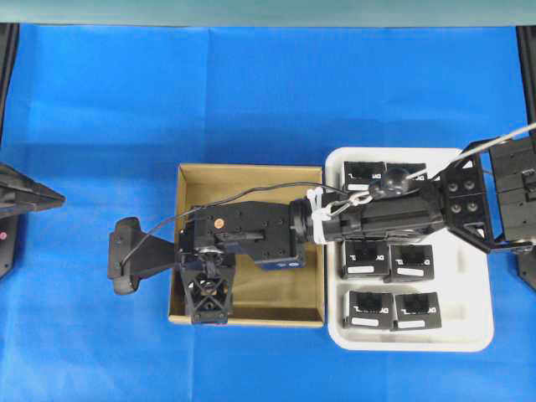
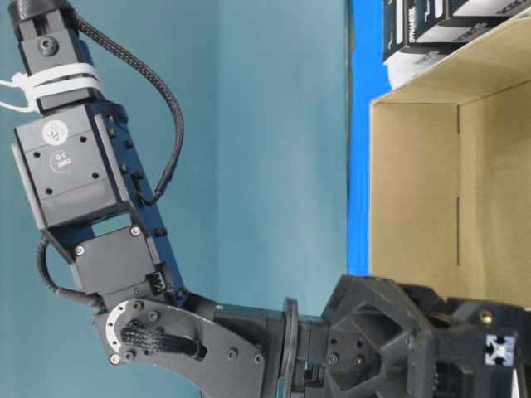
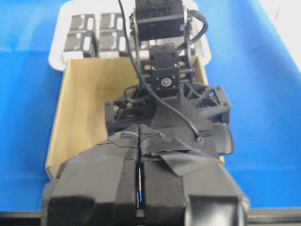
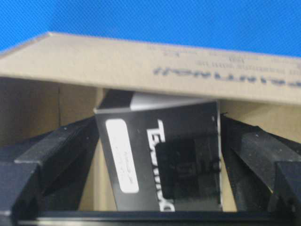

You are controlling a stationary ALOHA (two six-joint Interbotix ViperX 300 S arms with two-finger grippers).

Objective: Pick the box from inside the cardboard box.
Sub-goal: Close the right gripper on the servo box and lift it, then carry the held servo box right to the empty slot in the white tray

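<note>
The box (image 4: 141, 160), a black carton with white lettering and a white label strip, lies tilted on the tan floor of the cardboard box (image 4: 141, 66). My right gripper (image 4: 159, 123) is open and straddles it, one finger on each side, with slim gaps of tan floor between the fingers (image 4: 56, 160) and the carton. From overhead, the right arm reaches across the cardboard box (image 1: 251, 172) and its gripper (image 1: 207, 293) points down into it, hiding the carton. My left gripper (image 3: 138, 179) is shut on nothing and hangs well above the table's left edge (image 1: 57, 198).
A white tray (image 1: 335, 335) touches the cardboard box's right side and holds several identical black cartons (image 1: 394, 261). Blue cloth (image 1: 251, 92) covers the table. The right arm's cable (image 1: 251, 194) loops over the cardboard box. The cardboard walls (image 2: 415, 191) stand close around the gripper.
</note>
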